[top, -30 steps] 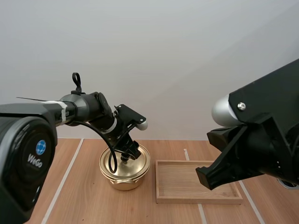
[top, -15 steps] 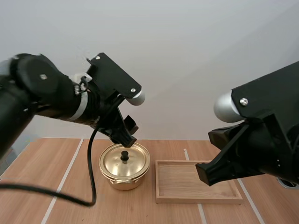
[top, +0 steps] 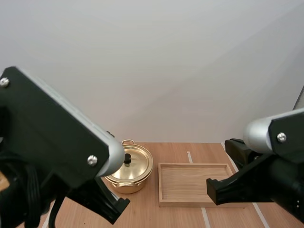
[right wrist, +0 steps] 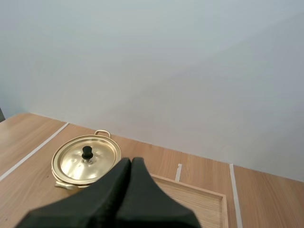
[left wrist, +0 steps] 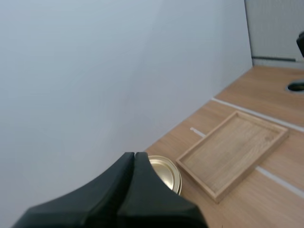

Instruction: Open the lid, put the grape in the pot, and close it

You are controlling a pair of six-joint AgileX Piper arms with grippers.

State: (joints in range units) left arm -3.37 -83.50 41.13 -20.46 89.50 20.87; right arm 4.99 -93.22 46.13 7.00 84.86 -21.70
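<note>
Pot (top: 124,183): stood on table (top: 173,151) at 9 o'clock from tray (top: 190,186), just beside it; could not tell whether touching. Wore lid (top: 137,164) seated flat, with black knob (top: 127,159) upright at its centre. Showed loop handles at 12 and 6 o'clock of the rim in the high view.

Looked like thin gold-coloured metal, so judged stiff, light and polished. Likely slippery against bare fingers, and liable to skate over the wood if pushed sideways. Best taken at the knob, pinched from straight above and raised vertically, so as not to drag the pot along. Rim of lid judged a poor hold: smooth, shallow, nothing to bite on.

Hid its inside beneath the lid; contents could not be told. Tray: low wooden rim all round, bare wood across the floor.

Left gripper (left wrist: 134,156): fingers pressed together into one dark wedge, nothing between them, raised above the table with the pot beyond the tips. Right gripper (right wrist: 131,161): likewise closed on nothing, tips aimed between pot and tray, well apart from the knob. Would need spreading before any take on the knob.
</note>
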